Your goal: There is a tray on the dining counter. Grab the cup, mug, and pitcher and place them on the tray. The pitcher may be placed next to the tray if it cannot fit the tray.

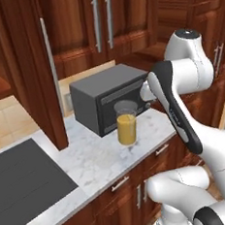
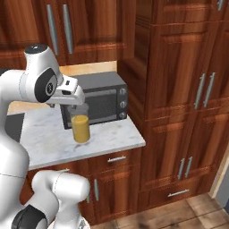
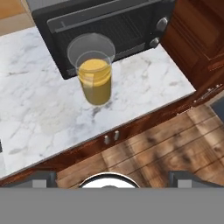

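The pitcher (image 1: 126,125) (image 2: 81,127) (image 3: 94,74) is a clear glass vessel mostly full of orange-yellow liquid. It stands upright on a marble counter (image 1: 90,160), right in front of a dark oven. My gripper (image 2: 77,105) (image 3: 116,177) hangs open above and slightly in front of the pitcher, clear of it. In the hand view its dark fingertips (image 3: 41,177) stand wide apart with nothing between them. In the left base view my forearm hides most of the hand. The tray, dining counter, cup and mug are out of view.
A dark grey countertop oven (image 1: 108,98) (image 2: 100,96) stands close behind the pitcher. A black cooktop (image 1: 24,186) lies at the counter's left. Tall wooden cabinets (image 2: 179,89) wall off the right end. Upper cabinets (image 1: 101,23) hang overhead.
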Controlling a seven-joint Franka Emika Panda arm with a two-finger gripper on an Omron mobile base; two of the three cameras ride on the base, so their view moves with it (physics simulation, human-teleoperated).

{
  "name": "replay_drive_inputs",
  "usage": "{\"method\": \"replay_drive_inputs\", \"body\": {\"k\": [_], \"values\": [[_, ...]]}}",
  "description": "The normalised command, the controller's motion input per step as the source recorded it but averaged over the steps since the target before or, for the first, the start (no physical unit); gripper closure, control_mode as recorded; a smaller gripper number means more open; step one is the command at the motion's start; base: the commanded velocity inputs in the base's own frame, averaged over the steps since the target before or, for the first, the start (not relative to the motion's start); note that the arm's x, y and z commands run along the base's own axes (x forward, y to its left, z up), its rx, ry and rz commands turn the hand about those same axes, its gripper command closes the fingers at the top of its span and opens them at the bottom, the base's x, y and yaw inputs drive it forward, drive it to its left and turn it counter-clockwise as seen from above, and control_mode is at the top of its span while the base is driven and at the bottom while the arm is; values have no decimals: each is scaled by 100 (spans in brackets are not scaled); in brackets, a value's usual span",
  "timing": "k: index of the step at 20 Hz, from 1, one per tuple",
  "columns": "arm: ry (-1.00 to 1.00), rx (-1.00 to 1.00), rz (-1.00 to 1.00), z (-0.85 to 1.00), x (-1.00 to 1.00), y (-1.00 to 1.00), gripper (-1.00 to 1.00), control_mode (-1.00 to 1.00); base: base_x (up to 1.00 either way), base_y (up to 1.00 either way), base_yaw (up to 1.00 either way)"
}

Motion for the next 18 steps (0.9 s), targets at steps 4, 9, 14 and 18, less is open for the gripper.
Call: {"method": "replay_drive_inputs", "body": {"k": [4, 9, 14, 18], "values": [[0, 0, 0, 0, 0, 0, -100, 100, 39, 26, 21], [0, 0, 0, 0, 0, 0, -100, 100, 49, 15, 18], [0, 0, 0, 0, 0, 0, -100, 100, 40, 0, 3], [0, 0, 0, 0, 0, 0, -100, 100, 43, 0, 0]]}}
